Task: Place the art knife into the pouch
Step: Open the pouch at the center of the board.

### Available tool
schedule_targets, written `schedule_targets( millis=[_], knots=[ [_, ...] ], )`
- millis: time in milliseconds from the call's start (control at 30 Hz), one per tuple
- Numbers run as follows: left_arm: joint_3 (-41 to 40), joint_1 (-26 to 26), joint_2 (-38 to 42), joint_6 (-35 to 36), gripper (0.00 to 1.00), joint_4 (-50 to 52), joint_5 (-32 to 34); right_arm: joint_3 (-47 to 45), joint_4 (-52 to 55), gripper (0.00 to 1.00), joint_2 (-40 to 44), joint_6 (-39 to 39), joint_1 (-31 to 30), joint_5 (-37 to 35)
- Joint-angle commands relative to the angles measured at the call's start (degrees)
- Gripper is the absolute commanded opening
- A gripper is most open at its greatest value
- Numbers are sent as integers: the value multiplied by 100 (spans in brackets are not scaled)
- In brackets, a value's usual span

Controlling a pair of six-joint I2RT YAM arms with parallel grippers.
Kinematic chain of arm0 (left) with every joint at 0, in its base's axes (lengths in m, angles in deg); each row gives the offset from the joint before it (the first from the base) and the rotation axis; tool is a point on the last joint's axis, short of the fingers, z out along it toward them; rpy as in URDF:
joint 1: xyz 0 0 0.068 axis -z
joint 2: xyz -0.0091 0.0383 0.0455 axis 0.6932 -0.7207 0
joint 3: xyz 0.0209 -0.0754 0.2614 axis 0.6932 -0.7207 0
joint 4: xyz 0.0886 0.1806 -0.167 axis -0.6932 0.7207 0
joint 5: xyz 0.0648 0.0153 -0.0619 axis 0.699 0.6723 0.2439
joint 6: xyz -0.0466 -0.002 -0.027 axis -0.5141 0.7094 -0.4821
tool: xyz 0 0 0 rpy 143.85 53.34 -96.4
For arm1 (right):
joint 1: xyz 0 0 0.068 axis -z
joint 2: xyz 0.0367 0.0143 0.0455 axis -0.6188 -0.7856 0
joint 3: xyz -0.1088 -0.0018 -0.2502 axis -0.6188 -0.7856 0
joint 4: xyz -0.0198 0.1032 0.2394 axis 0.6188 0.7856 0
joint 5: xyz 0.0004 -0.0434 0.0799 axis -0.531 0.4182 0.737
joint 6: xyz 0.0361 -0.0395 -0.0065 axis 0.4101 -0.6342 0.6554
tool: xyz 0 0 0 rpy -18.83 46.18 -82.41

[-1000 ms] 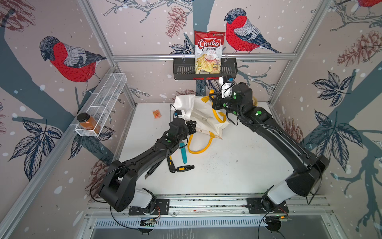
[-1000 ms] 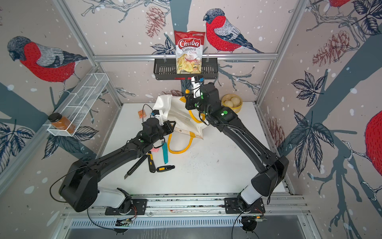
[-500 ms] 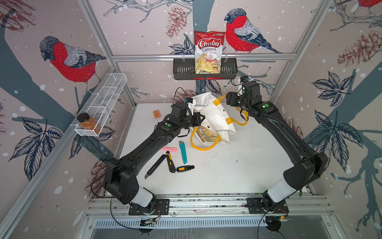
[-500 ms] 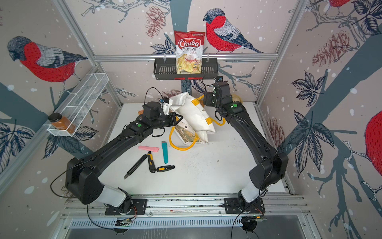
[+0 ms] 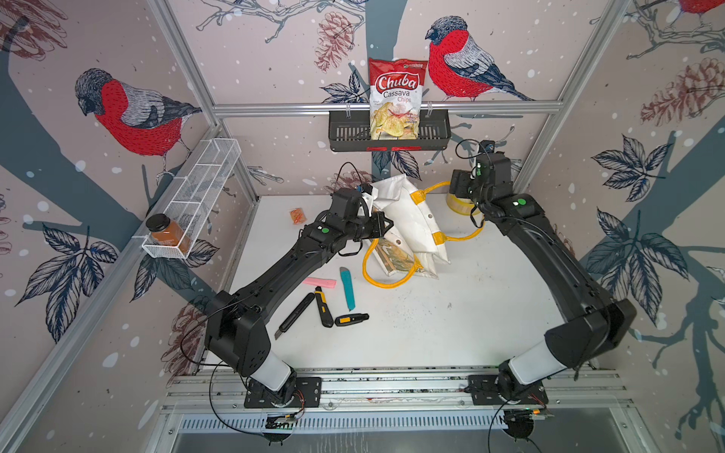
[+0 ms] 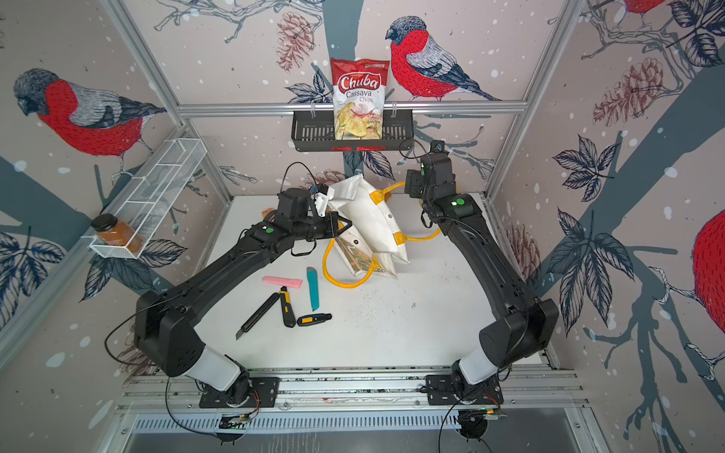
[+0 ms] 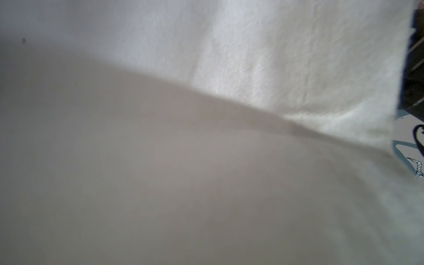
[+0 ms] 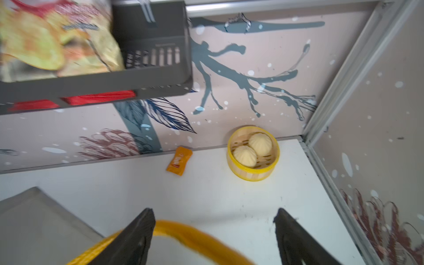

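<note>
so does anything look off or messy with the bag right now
Yes. The pouch is crumpled and tilted, propped up by the left gripper clamped on its fabric, not standing open. One yellow handle sprawls on the table; the other runs loose between the right gripper's open jaws. All five knives lie outside it.

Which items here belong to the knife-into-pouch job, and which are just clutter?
Job: pouch; five knives on the table, e.g. teal knife, pink knife.
Clutter: chips bag; jar; bamboo steamer; orange sachet.
</note>
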Motion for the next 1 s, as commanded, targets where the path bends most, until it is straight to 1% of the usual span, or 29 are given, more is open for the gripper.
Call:
schedule_targets(
  millis=[0,67,100,133,200,300,400,500,667,767,867,967],
  knots=[
    [23,2,53,115,0,82,-7,19,107,88,136,12,-58,-528],
    [15,2,36,122,0,69,-24,-270,-301,90,461,-118,-141,-314],
    [31,2,19,137,0,71,-20,-395,-450,90,612,-137,-175,-5],
    [40,2,1,141,0,58,-32,-468,-498,89,713,-112,-187,563],
    [71,2,-50,151,0,51,-52,-543,-427,88,759,-61,-211,1338],
    [85,9,-88,151,0,75,-98,-1044,-536,87,876,-77,-437,1811],
    [61,20,-79,152,0,34,-127,-1705,-909,88,987,-110,-459,2080],
    [71,19,-79,175,0,38,-147,-2094,-1193,89,1034,-176,-451,2372],
    [75,17,-79,177,0,-5,-206,-2250,-1275,89,850,-249,-459,2534],
    [84,15,-88,205,0,43,-208,-2350,-1453,89,784,-169,-457,2869],
    [92,14,-53,211,0,26,-265,-2451,-1572,87,602,-102,-460,2958],
    [104,20,-16,218,0,29,-330,-2522,-1693,80,430,-42,-441,3031]
  ],
)
